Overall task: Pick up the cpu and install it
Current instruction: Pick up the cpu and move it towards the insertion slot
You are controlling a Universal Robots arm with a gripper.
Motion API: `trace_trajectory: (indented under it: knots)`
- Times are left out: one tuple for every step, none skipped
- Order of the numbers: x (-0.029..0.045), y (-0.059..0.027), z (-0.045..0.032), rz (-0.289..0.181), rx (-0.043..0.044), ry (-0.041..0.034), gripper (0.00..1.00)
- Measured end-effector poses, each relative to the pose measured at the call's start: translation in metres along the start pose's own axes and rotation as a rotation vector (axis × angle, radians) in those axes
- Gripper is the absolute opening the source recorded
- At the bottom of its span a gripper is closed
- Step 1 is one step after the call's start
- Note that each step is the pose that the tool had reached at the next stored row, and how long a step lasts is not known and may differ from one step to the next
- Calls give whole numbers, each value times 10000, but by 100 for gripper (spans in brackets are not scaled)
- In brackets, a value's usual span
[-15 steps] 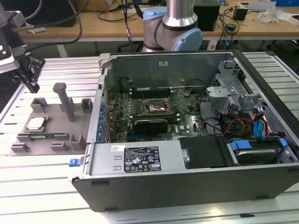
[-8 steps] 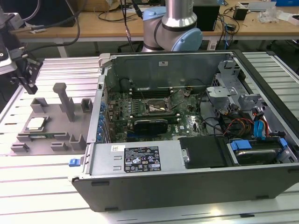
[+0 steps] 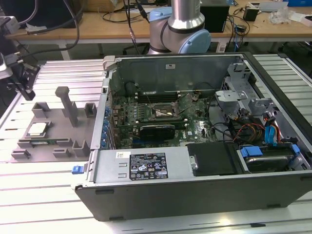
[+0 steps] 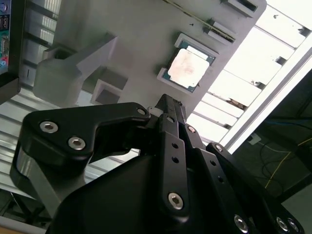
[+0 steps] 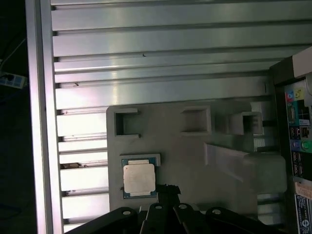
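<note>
Both wrist views put the cpu (image 5: 139, 178) just beyond the tip of the gripper (image 5: 168, 187), a little to one side of its line and clear of it, so the gap to close is mostly downward. Its fingers (image 4: 170, 109) are drawn together with nothing between them. Being square, the chip has no long axis; it lies flat, silver top up, in a shallow recess of the grey fixture plate (image 3: 56, 134), which rests on the slatted counter (image 3: 44, 190) at the exterior view's left of the open computer case (image 3: 204, 190). Counted: one cpu, one fixture plate, one case, and one black-framed socket (image 3: 165, 113) on the motherboard, well apart from the chip
</note>
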State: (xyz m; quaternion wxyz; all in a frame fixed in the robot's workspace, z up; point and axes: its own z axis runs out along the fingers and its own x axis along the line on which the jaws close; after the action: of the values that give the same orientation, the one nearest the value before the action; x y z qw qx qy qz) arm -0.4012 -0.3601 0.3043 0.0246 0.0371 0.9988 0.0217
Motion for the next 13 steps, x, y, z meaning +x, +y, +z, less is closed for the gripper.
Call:
trace_trajectory:
  knots:
    - [12, -1, 8, 1, 0, -2, 11]
    - [22, -2, 14, 1, -1, -4, 11]
    - [32, -3, 19, 0, 0, -7, 11]
    - [45, -4, 26, -1, -1, -11, 11]
    - [57, -5, 32, 0, -2, -15, 11]
    - [69, -7, 38, 0, -2, -17, 11]
    - [82, -8, 46, -1, -2, -22, 11]
    - [96, -10, 56, -1, -3, -26, 11]
    - [111, -11, 74, -1, -3, -30, 11]
    - [127, -14, 109, -1, -2, -30, 11]
    - [135, -16, 138, -2, -2, -29, 11]
    - [140, -19, 164, -2, -2, -29, 11]
    - [143, -22, 188, -1, -2, -29, 11]
